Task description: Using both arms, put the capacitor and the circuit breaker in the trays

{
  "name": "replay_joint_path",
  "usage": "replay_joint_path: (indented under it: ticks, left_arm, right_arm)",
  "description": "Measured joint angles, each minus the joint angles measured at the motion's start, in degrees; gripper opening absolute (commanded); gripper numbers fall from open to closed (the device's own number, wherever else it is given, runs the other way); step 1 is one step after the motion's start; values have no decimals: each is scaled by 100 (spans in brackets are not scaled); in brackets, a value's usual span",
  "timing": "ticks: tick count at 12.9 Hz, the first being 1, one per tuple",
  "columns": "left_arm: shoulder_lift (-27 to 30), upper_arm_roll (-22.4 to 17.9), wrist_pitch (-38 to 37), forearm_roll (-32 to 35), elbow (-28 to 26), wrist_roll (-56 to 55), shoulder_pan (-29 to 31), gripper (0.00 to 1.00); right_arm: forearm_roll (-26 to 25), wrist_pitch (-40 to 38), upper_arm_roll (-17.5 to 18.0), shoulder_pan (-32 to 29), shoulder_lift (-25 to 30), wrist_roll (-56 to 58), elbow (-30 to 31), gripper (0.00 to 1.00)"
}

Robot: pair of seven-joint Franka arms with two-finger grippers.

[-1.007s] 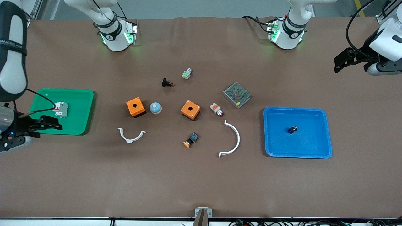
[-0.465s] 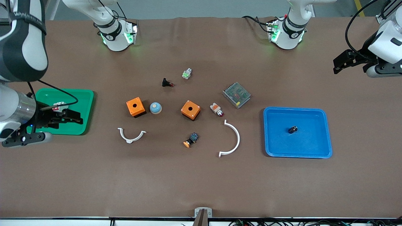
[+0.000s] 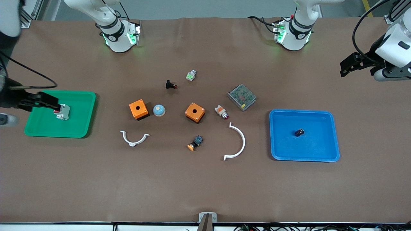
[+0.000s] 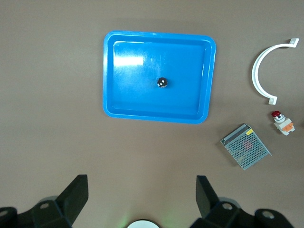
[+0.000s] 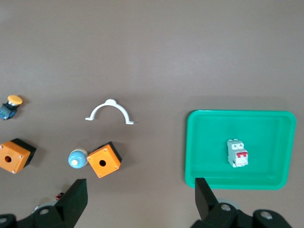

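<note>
The capacitor (image 3: 299, 132), a tiny black cylinder, lies in the blue tray (image 3: 318, 146); the left wrist view shows both, capacitor (image 4: 162, 82) and tray (image 4: 128, 97). The circuit breaker (image 3: 61, 112), white with red toggles, lies in the green tray (image 3: 78, 123); the right wrist view shows both, breaker (image 5: 237, 153) and tray (image 5: 209, 142). My right gripper (image 3: 51, 102) is open and empty, raised high over the green tray's end of the table (image 5: 140, 195). My left gripper (image 3: 346, 65) is open and empty, raised high at the left arm's end (image 4: 141, 195).
Between the trays lie two orange boxes (image 3: 138, 109) (image 3: 195, 112), a blue dome (image 3: 159, 110), two white arcs (image 3: 134, 138) (image 3: 237, 142), a mesh-covered unit (image 3: 242, 97), a white-orange part (image 3: 221, 111), a black push-button (image 3: 171, 85), an orange-capped button (image 3: 195, 143) and a green-silver part (image 3: 191, 75).
My right arm has swung and its gripper has shifted from the green tray's near corner toward its farther edge. My left gripper has drifted slightly. The breaker and capacitor stay in their trays.
</note>
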State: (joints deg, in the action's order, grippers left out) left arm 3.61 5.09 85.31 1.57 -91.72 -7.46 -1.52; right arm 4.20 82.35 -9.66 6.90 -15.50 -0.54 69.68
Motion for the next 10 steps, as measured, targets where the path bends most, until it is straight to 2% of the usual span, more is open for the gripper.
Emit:
replay_joint_path:
  ticks: [3,8,10]
  left_arm:
    - [-2,0,0,0,0,0,-1,100]
    - [-2,0,1,0,0,0,-2,100]
    - [-2,0,1,0,0,0,-2,100]
  right_arm:
    - [1,514,364,-413,296,-2,604,100]
    - [-1,775,505,-379,696,-17,1377,100]
    - [-4,810,543,-276,808,-18,1429,100]
